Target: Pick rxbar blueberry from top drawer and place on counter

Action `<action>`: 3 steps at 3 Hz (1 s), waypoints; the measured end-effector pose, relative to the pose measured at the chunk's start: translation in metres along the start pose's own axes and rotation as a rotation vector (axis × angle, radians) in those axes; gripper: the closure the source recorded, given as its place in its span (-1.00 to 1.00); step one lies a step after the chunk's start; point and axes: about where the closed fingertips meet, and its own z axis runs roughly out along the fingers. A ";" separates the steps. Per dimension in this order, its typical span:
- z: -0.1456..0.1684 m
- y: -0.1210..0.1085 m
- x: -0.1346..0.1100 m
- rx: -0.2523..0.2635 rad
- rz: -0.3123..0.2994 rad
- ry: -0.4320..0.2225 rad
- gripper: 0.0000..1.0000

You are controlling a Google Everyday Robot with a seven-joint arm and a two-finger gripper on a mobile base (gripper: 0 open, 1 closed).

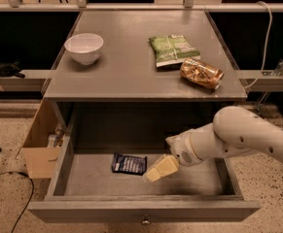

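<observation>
In the camera view the top drawer (199,181) stands pulled out below the desk (131,62), and one rxbar blueberry (129,163) lies flat on its grey floor, left of the middle. It sits nearer the back wall than the front board, with bare floor on every side of it. The single hand (159,169) hangs inside the drawer just to the right of the bar, tilted down toward it. Whether it touches the wrapper cannot be told, but it is spread. The one white arm (243,137) enters from the right of the bar, passing over the drawer's right wall and under the desk's front edge. This leaves little headroom above the bar's rear side and open space over its front side. Right of the bar, beyond the hand, a wide strip of drawer floor is bare up to the right wall. In front of the bar, one round knob (144,222) sits on the front board. Above and behind the bar, the desk carries three things: one white bowl (84,47) to the left, one green bag (172,50) to the right, and one orange-brown packet (201,74) farther right near the desk's front edge, touching or just beside the bag. Left of the bar, outside the drawer wall, stands one open cardboard box (39,147).
</observation>
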 end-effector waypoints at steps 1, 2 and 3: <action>0.024 -0.002 -0.002 0.024 0.005 -0.029 -1.00; 0.054 -0.015 -0.007 0.100 0.010 -0.073 -1.00; 0.059 -0.012 -0.002 0.099 0.010 -0.071 -1.00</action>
